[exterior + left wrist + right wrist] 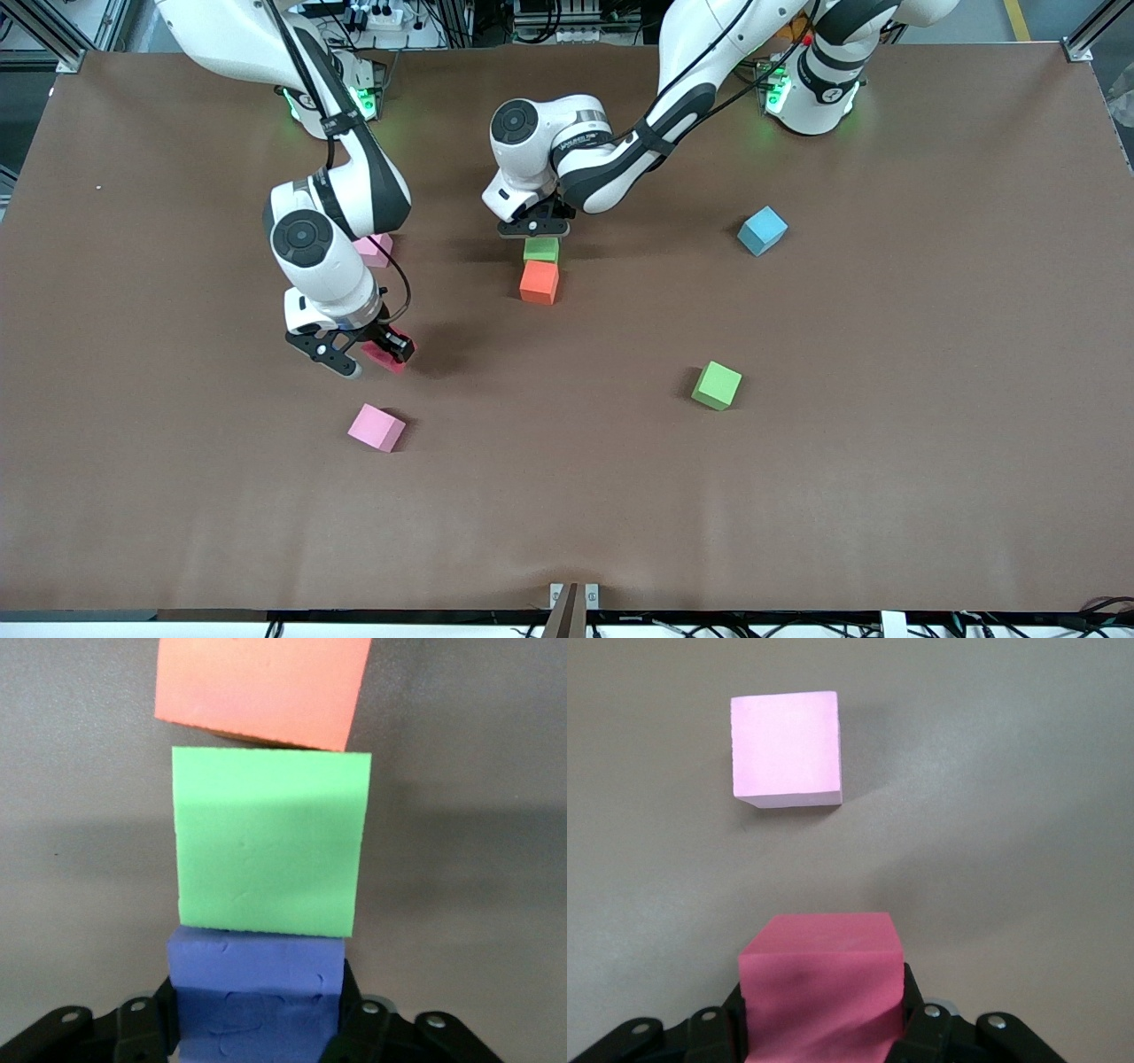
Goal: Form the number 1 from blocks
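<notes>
In the middle of the table a light green block point(541, 250) and an orange block point(539, 283) lie in a line, the orange one nearer the front camera and slightly skewed. My left gripper point(533, 230) is at the line's farther end. In the left wrist view it point(257, 1005) is opening around the purple block point(257, 961), which touches the green block point(270, 842) before the orange block point(261, 687). The second green block point(716, 385) lies alone toward the left arm's end. My right gripper point(372, 354) is shut on the red block point(387, 355), well above the table; its wrist view shows that block point(822, 979).
One pale pink cube point(376, 428) lies just nearer the front camera than the right gripper, also seen in the right wrist view as the pink cube point(786, 746). Another pink cube point(374, 250) is partly hidden by the right arm. A light blue cube point(762, 230) sits toward the left arm's end.
</notes>
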Tool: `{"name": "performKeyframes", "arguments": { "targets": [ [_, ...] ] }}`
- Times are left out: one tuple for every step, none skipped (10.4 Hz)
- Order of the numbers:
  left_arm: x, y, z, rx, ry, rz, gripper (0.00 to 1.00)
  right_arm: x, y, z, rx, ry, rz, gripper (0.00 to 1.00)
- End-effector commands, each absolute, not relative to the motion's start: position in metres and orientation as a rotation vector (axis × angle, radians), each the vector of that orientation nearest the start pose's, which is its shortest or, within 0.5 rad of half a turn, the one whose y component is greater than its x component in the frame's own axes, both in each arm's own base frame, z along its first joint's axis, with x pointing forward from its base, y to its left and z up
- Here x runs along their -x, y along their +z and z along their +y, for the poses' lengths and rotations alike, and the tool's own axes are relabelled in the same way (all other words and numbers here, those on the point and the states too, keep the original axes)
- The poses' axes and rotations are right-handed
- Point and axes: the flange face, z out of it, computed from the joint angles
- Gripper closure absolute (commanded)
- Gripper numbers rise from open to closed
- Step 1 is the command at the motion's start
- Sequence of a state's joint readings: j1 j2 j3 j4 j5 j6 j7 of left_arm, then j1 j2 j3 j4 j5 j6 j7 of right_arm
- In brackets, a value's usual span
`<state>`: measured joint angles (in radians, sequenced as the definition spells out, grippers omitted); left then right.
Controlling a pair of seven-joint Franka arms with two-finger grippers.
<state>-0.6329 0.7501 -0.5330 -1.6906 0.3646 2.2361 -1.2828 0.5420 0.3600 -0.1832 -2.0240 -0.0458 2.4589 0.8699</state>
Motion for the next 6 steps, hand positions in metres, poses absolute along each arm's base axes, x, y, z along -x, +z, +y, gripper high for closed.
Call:
{"name": "performKeyframes", "arguments": {
  "targets": [
    [-0.305, 0.206, -0.598, 3.100, 0.128, 0.048, 0.00, -0.566, 0.285, 0.216, 3.166, -0.242, 0.523, 0.38],
    [-0.306, 0.211, -0.598, 3.100, 0.119, 0.043, 0.00, -0.567, 0.286, 0.213, 3.188, -0.248, 0.440, 0.38],
    [-0.305, 0.216, -0.599, 3.097, 0.118, 0.041, 0.00, -0.569, 0.287, 0.212, 3.197, -0.255, 0.378, 0.38],
    [-0.307, 0.227, -0.597, 3.085, 0.107, 0.036, 0.00, -0.572, 0.288, 0.213, 3.201, -0.261, 0.345, 0.38],
    [-0.309, 0.241, -0.594, 3.067, 0.092, 0.032, 0.00, -0.573, 0.288, 0.215, 3.195, -0.271, 0.342, 0.38],
    [-0.312, 0.260, -0.590, 3.056, 0.068, 0.024, 0.00, -0.574, 0.291, 0.216, 3.188, -0.279, 0.347, 0.38]
  ]
}}
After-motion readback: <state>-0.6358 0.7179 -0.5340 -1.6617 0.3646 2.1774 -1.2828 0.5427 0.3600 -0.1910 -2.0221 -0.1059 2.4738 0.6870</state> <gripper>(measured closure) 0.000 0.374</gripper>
